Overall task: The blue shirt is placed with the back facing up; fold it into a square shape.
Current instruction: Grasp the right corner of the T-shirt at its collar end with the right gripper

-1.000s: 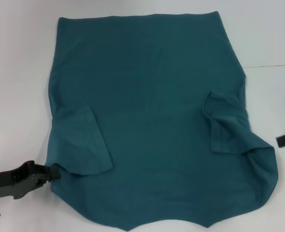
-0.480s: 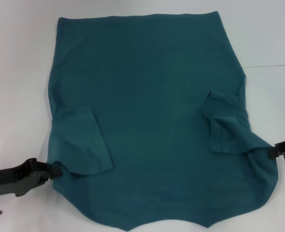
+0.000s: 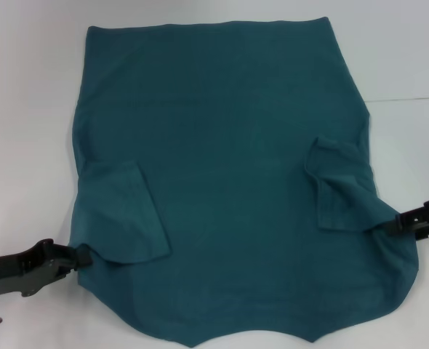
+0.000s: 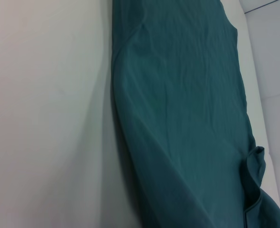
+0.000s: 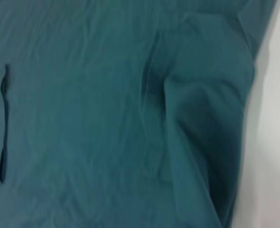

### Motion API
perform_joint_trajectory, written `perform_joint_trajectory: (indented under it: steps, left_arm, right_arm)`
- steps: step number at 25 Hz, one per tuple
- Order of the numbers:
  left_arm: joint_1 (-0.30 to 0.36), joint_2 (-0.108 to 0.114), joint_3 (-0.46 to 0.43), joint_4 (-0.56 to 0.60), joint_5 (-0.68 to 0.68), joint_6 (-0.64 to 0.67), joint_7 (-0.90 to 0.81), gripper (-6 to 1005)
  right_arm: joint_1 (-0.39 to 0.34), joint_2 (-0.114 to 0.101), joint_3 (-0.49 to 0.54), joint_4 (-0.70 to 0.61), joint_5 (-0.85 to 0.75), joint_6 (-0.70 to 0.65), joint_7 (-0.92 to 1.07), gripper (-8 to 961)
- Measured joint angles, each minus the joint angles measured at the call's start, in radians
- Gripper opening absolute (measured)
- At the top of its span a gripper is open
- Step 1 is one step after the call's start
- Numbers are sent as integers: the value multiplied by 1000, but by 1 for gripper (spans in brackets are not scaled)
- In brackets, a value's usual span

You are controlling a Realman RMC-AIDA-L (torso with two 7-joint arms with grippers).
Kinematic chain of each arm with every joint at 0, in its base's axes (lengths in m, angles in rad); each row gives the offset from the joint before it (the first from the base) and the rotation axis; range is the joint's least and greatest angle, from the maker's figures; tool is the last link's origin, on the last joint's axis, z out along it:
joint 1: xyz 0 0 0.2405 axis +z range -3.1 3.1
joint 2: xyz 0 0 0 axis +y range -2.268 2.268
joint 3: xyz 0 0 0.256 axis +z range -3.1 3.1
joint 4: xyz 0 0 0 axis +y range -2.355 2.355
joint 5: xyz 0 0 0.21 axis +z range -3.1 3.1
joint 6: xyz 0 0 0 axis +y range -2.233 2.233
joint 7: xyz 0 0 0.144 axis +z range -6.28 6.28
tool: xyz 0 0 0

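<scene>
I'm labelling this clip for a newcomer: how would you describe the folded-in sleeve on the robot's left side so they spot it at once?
Start from the large dark teal-blue knit shirt spread flat over the white table. On its left edge, near the black left pincer, lies the left sleeve turned inward. It is a flat, smooth flap, while the right sleeve by the right pincer is rumpled.

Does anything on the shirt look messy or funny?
Not really. The shirt lies flat with both sleeves folded in; the right sleeve is a bit rumpled. The left tool and right tool touch its side edges.
</scene>
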Motion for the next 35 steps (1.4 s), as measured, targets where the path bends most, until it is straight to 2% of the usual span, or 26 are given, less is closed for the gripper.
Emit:
perform_joint_trajectory:
  steps: [5, 17, 29, 34, 35]
  left_arm:
    - [1, 0, 0, -1, 0, 0, 1, 20]
    - [4, 0, 0, -1, -2, 0, 5, 19]
    - [2, 0, 0, -1, 1, 0, 0, 19]
    - [3, 0, 0, -1, 1, 0, 0, 19]
    - [3, 0, 0, -1, 1, 0, 0, 19]
  right_arm:
    - [19, 11, 0, 28, 1, 34, 0, 682]
    - [31, 12, -12, 43, -19, 46, 23, 618]
    - [27, 9, -14, 50, -35, 65, 25, 158]
    - [28, 10, -36, 51, -35, 66, 25, 2]
    - [28, 11, -44, 49, -35, 66, 25, 2]
